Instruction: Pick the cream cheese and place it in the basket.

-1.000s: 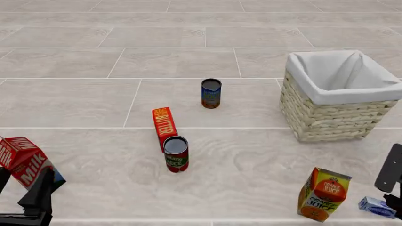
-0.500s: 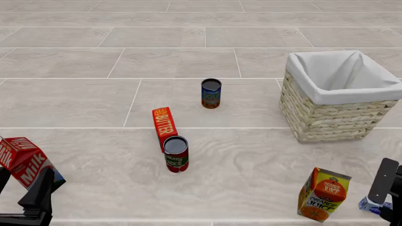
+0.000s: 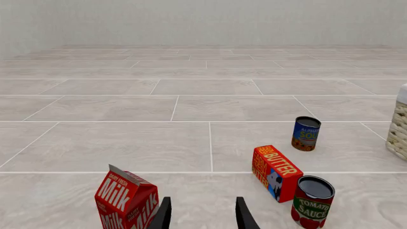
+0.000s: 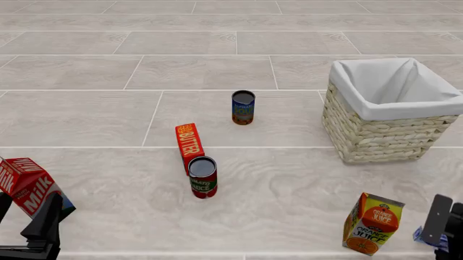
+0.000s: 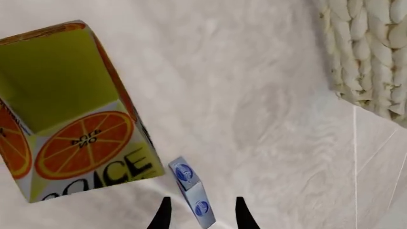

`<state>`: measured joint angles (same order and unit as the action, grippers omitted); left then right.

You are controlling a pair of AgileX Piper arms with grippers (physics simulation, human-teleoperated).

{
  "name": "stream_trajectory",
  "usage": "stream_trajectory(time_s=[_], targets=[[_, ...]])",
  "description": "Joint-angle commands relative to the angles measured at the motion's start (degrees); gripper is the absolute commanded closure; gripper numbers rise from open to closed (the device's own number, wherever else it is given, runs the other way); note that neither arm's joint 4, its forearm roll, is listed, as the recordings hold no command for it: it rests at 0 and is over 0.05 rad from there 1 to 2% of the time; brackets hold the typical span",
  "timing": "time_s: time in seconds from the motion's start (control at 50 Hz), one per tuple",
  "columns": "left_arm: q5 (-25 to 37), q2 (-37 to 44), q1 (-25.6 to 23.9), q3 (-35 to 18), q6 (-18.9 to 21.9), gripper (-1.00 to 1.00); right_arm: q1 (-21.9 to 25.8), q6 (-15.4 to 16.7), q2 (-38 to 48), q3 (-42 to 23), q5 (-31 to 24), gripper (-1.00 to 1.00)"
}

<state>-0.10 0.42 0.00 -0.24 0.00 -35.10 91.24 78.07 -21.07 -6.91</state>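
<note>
The right gripper (image 5: 200, 214) is the one that matters here. It sits right over the cream cheese (image 5: 192, 192), fingers spread apart with the little box between them, nothing held. From the right wrist view the box's long axis runs roughly along the line the fingers point, so the jaws straddle its narrow width. That looks like a decent setup for closing on it, though I can't tell if the fingers are low enough yet.

In the front view the cream cheese (image 4: 419, 234) is mostly hidden behind the right gripper (image 4: 439, 227), at the near right on the floor (image 4: 289, 179), just beside the juice carton (image 4: 372, 223). The carton is close enough that I'd worry about nudging it.

The basket (image 4: 391, 111) is farther out on the same side, so the right arm is clearly the nearer one for both pick and drop. The left gripper (image 3: 201, 214) is also spread and empty, parked by the milk (image 3: 126, 199).

Materials: the cream cheese is a small flat cardboard-looking box, pale blue and white with blue ovals. The basket is chunky woven wicker with a white cloth liner.
</note>
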Motion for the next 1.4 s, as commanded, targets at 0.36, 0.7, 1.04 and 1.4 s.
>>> stream_trajectory(time_s=[0.36, 0.7, 1.04, 1.4], targets=[[0.0, 0.0, 0.0, 0.0, 0.0, -1.0, -3.4, 1.46, 7.98, -1.32, 6.26, -1.0], [0.0, 0.0, 0.0, 0.0, 0.0, -1.0, -4.14, 3.1, 15.93, 1.33, 13.69, -1.0], [0.0, 0.0, 0.0, 0.0, 0.0, -1.0, 1.27, 3.39, 8.26, 5.33, 14.27, 1.0], [0.0, 0.0, 0.0, 0.0, 0.0, -1.0, 5.62, -4.45, -3.6, 4.63, 7.19, 1.0]])
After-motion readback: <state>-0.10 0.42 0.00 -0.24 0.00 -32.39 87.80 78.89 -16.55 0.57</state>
